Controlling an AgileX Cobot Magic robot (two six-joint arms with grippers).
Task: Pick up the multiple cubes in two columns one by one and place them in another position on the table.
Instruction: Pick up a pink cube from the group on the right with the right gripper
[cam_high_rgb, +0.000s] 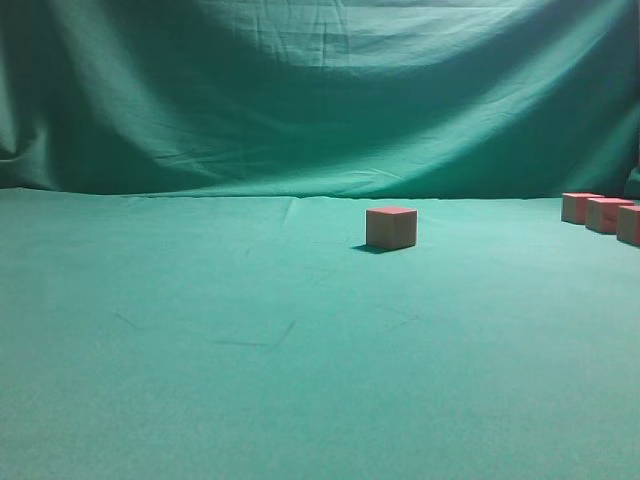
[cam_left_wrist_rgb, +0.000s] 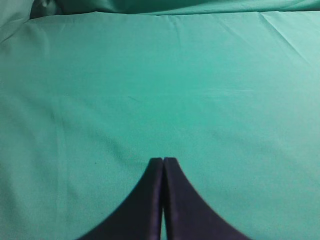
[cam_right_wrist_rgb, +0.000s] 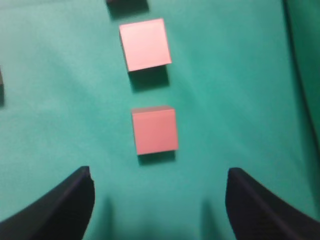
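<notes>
One cube (cam_high_rgb: 391, 227) with a reddish top stands alone on the green table (cam_high_rgb: 250, 340) near the middle. Three more cubes (cam_high_rgb: 605, 215) line up at the right edge of the exterior view. In the right wrist view my right gripper (cam_right_wrist_rgb: 159, 173) hangs open above the cloth, its dark fingers (cam_right_wrist_rgb: 70, 202) wide apart. Just ahead of the gap lies a pink-topped cube (cam_right_wrist_rgb: 155, 131), with a second cube (cam_right_wrist_rgb: 145, 44) beyond it in the same column. My left gripper (cam_left_wrist_rgb: 163, 161) is shut on nothing over bare cloth. Neither arm shows in the exterior view.
A draped green backdrop (cam_high_rgb: 320, 90) rises behind the table. Dark edges of other blocks show at the top (cam_right_wrist_rgb: 127, 4) and left (cam_right_wrist_rgb: 1, 87) of the right wrist view. The cloth has shallow wrinkles (cam_high_rgb: 270, 340).
</notes>
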